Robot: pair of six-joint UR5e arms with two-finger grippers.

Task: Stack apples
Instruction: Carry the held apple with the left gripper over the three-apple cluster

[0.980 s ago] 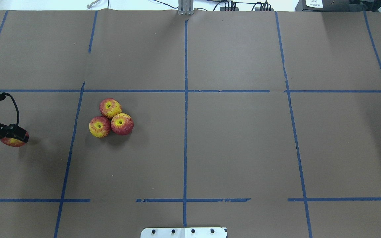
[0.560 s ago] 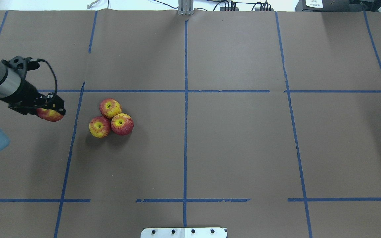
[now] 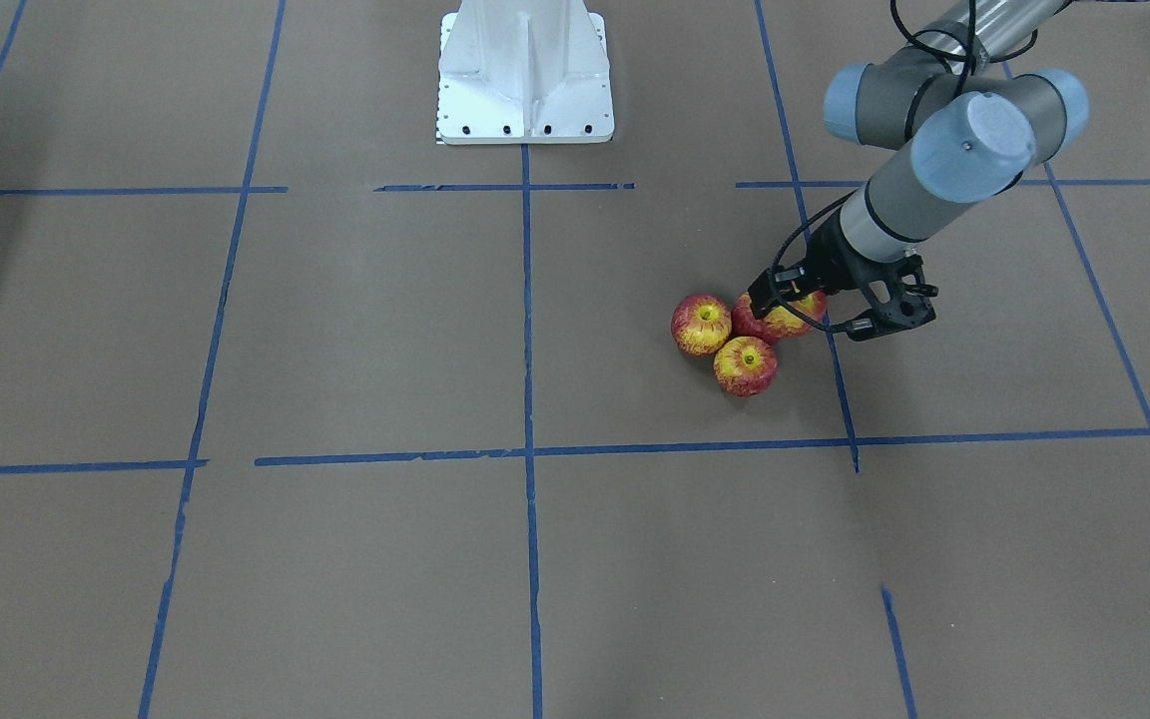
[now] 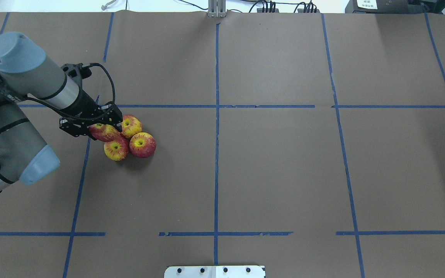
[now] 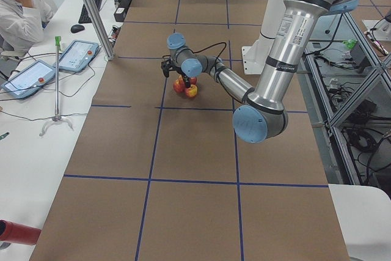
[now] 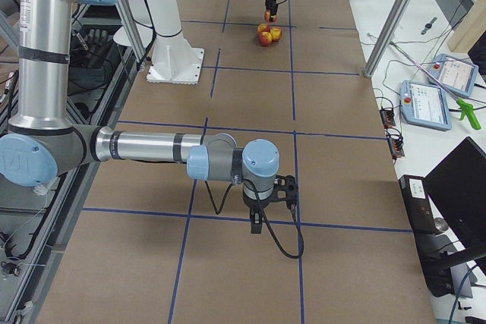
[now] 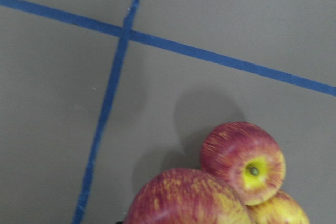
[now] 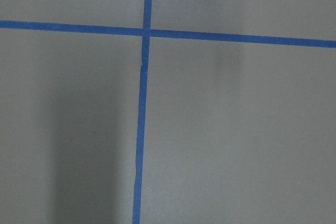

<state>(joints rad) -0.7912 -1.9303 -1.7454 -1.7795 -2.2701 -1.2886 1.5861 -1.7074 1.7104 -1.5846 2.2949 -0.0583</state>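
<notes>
- Apples (image 4: 142,144): three sit stem-up and touching, just beside the tape crossing (image 4: 97,105). The fourth apple (image 4: 104,134) hangs over the huddle's crossing-side edge.
- Left gripper (image 4: 99,127) has its fingers clamped on that fourth apple. The right gripper (image 6: 262,218) is far from the crossing, and its fingers are wide open.
- Likely light, hard, slick and prone to rolling, so grip across the widest middle.
- Glossy red, yellow-streaked, yellow-green dimples.

Matt brown paper (image 4: 276,173) covers my bench (image 4: 400,193), smooth and lined with blue tape (image 4: 216,154) — frayed in spots. Each apple (image 4: 142,145) looks glossy, like painted plastic. My left gripper (image 4: 102,126) is matt black plastic; its arm (image 4: 33,79) — satin grey metal, pale-blue caps (image 4: 12,52).
</notes>
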